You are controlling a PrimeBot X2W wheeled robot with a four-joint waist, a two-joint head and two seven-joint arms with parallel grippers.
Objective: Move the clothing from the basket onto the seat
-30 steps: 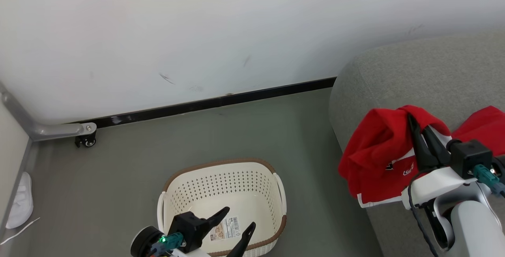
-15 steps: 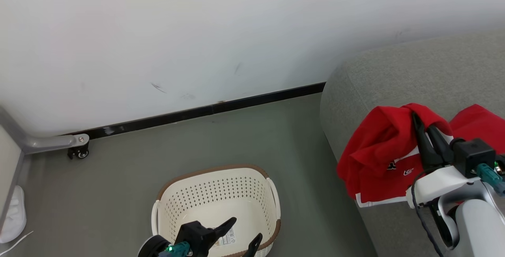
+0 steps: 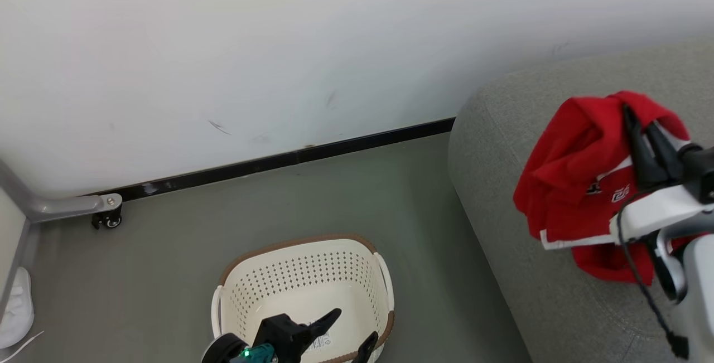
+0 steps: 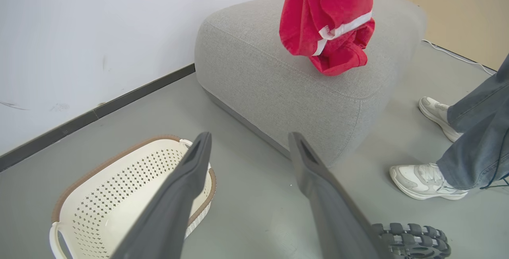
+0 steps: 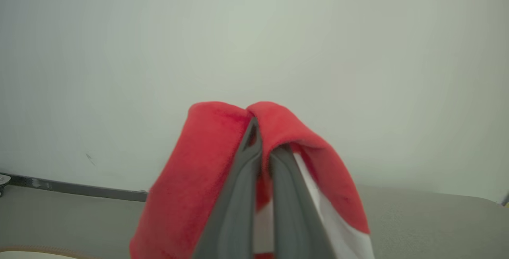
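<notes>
pale white forearm with black cable, dark tapered fingers, teal connector.

The head view looks down on the seat and the basket left of it, the left wrist view faces the seat from low by the basket, and the right wrist view, close behind the clothing above the seat, faces the wall, all sharing the seat.

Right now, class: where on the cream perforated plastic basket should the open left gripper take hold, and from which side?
The brown rim by the white handle, from above: the basket stands upright and empty, so its thin wall should fit inside the open left gripper.
</notes>
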